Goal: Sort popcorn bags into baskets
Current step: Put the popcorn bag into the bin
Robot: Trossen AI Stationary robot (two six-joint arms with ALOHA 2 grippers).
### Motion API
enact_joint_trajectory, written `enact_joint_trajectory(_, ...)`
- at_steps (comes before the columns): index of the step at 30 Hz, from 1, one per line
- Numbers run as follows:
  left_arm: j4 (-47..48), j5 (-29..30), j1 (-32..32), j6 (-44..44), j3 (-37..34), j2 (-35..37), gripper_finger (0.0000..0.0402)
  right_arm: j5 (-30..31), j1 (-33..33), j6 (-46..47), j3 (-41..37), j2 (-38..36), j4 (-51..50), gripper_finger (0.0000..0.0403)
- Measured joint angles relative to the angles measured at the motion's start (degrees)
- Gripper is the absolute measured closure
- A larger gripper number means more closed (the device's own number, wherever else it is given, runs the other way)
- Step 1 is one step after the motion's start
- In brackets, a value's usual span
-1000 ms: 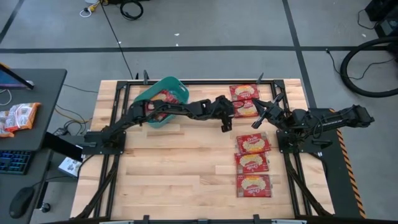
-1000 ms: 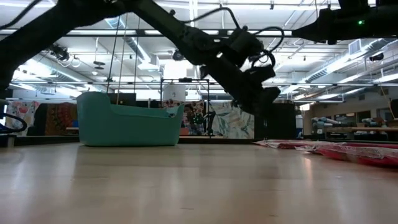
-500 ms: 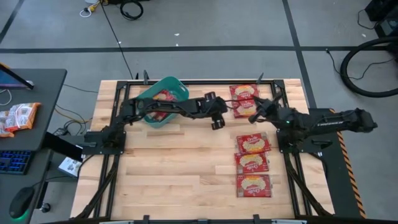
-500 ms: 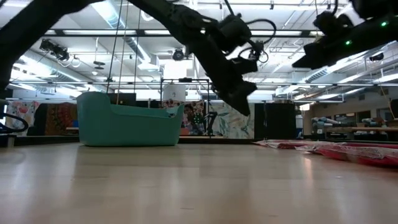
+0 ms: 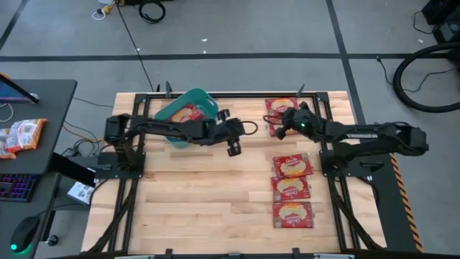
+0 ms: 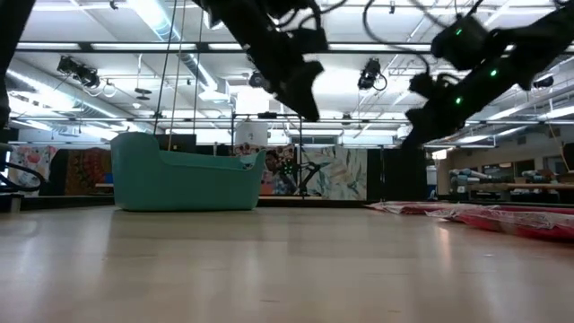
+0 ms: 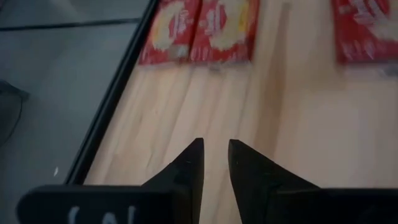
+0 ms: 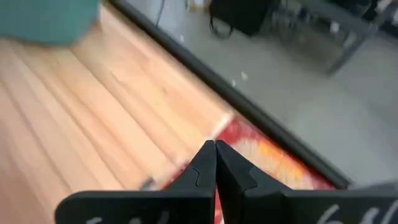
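Counted one popcorn bag (image 5: 188, 114) lying flat inside the teal basket (image 5: 201, 96), just behind the left gripper (image 5: 233, 149) on that arm's base side. Judged it sorted.

Noted five more popcorn bags out on the table (image 5: 180, 208): a far pair (image 5: 282, 108) directly beneath and ahead of the right gripper (image 5: 282, 129), and a row of three (image 5: 292, 188) to that gripper's near side, well apart from the basket. Laid flat, label up and mostly unstacked, presumably so each could be pinched singly.

Found the left gripper raised above bare wood between basket and far pair, fingers (image 7: 189, 165) parted by only a narrow gap, nothing between them. Read as empty-handed, pointed toward the pair seen ahead in its wrist view.

Found the right gripper's fingers (image 8: 202, 168) pressed together, holding nothing, tips poised over a red bag's edge (image 8: 267, 162). Could not tell whether touching it. Would need spreading before any grasp.

Put the task early, most bags unsorted.
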State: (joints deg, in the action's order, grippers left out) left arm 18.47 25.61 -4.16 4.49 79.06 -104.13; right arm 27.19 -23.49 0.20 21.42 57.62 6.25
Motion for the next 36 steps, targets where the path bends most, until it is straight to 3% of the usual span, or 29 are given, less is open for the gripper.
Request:
enact_joint_trajectory(6,4.92,0.3,1.61,-2.6,0.01,3.86,0.0324,-6.21,-5.9,2.61,2.86,10.87,-0.67,0.0393)
enact_joint_trajectory(18,12.14,3.89,2.73,-5.4,0.01,5.32,0.0324,-8.41,-10.38,7.15,7.44,25.33,-7.79,0.0395)
enact_joint_trajectory(22,12.34,4.21,3.07,-5.39,0.01,5.72,0.0324,-16.57,-9.0,4.53,9.18,28.97,-5.17,0.0395)
enact_joint_trajectory(27,12.46,4.1,3.07,-5.37,0.01,5.78,0.0324,-32.23,-4.71,1.41,10.24,30.91,-0.68,0.0395)
enact_joint_trajectory(32,12.75,-0.67,3.01,-5.35,0.01,5.78,0.0324,-43.87,1.1,-2.91,10.95,31.44,0.9,0.0395)
enact_joint_trajectory(34,12.75,-2.14,3.03,-5.34,0.01,5.62,0.0324,-45.38,3.17,-6.18,11.76,31.21,1.49,0.0395)
enact_joint_trajectory(36,12.82,-2.97,3.05,-5.33,0.03,5.14,0.0324,-42.84,4.64,-7.6,12.44,29.8,1.47,0.0395)
